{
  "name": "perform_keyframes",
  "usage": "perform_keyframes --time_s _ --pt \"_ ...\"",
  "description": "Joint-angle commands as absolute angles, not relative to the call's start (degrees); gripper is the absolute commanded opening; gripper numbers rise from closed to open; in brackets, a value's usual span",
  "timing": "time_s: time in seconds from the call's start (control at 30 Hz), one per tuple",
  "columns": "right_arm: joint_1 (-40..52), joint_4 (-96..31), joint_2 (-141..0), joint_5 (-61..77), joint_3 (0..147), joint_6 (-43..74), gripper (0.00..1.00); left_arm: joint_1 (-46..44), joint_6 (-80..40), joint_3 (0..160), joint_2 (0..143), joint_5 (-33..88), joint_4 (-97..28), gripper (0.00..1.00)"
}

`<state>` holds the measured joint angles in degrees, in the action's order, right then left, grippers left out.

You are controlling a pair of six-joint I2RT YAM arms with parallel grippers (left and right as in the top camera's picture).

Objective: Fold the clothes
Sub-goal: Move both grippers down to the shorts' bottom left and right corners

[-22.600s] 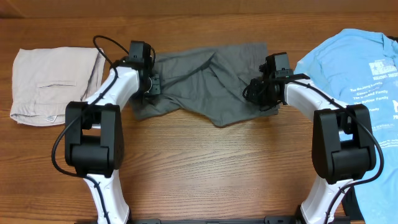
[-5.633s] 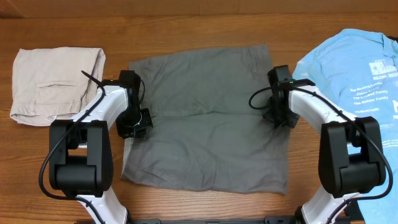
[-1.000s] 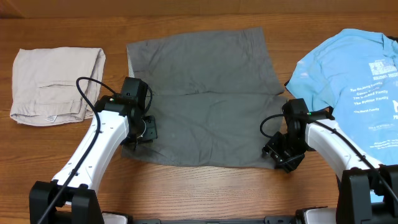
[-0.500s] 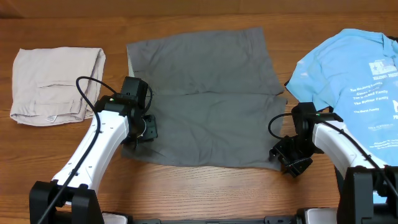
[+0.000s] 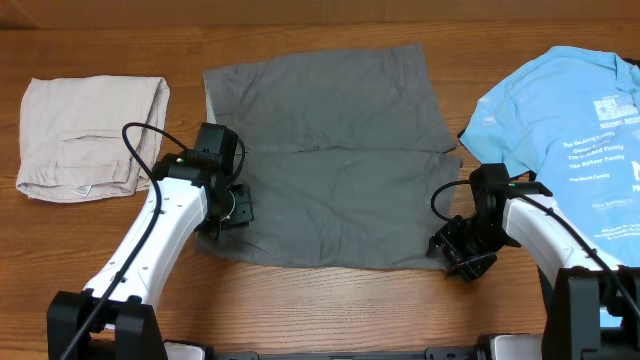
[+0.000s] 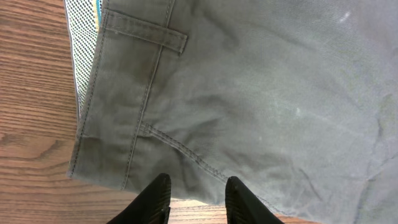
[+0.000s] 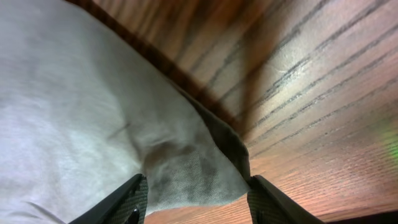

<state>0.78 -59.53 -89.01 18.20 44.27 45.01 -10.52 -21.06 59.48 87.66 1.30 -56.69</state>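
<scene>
The table (image 5: pixel 320 310) carries the dark grey shorts (image 5: pixel 330 170) spread flat, long axis left to right. We judge the next fold turns on the 2 near corners of the shorts. The left gripper (image 5: pixel 234 207) hovers at the left one, released and empty. The right gripper (image 5: pixel 455 255) straddles the right one. Only the right wrist view shows that corner bunched between the jaws, and it is not clamped. Only the left wrist view shows the waistband (image 6: pixel 118 93).

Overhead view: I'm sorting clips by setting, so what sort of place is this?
Probably a robotics lab bench set up for laundry folding: a left arm and right arm at a wooden table, with dark grey shorts, beige shorts and a light blue T-shirt laid out.
</scene>
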Motion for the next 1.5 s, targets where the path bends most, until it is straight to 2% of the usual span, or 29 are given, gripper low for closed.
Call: perform_keyframes --time_s 0.0,0.3,0.33,0.6,0.67,0.7,0.73,0.8,0.97,1.33,1.47 --pt "0.69 -59.18 -88.66 19.14 42.59 45.45 0.56 -10.85 -21.85 59.33 87.64 1.32 -56.49 0.33" --pt "0.67 -53.78 -88.66 19.14 39.38 45.47 0.55 -10.85 -21.85 59.33 87.64 1.34 -56.51 0.37" --pt "0.69 -52.86 -88.66 19.11 39.03 45.47 0.48 -10.85 -21.85 59.33 87.64 1.34 -56.51 0.38" --pt "0.67 -51.24 -88.73 17.19 38.46 45.95 0.11 -10.85 -21.89 59.33 87.64 4.56 -56.47 0.39" --pt "0.67 -51.13 -88.73 17.19 38.46 46.13 0.04 -10.85 -21.89 59.33 87.64 4.56 -56.55 0.49" --pt "0.67 -51.0 -88.73 17.17 38.46 46.11 0.04 -10.85 -21.89 59.33 87.64 4.56 -56.75 0.59" --pt "0.67 -50.85 -88.73 17.19 38.46 46.13 0.04 -10.85 -21.91 59.33 87.64 4.58 -56.97 0.62" --pt "0.67 -50.57 -88.73 17.19 38.46 46.11 0.04 -10.85 -21.89 59.33 87.64 5.63 -57.23 0.54" --pt "0.67 -49.95 -88.73 17.19 38.46 46.09 0.04 -10.85 -21.96 59.35 87.61 9.41 -58.26 0.43" --pt "0.67 -50.02 -88.73 17.21 38.46 46.06 0.04 -9.02 -30.22 59.42 87.61 6.59 -63.31 0.46" --pt "0.67 -50.13 -88.73 17.23 38.48 46.09 0.04 -6.24 -36.95 59.37 87.61 6.09 -67.48 0.46"
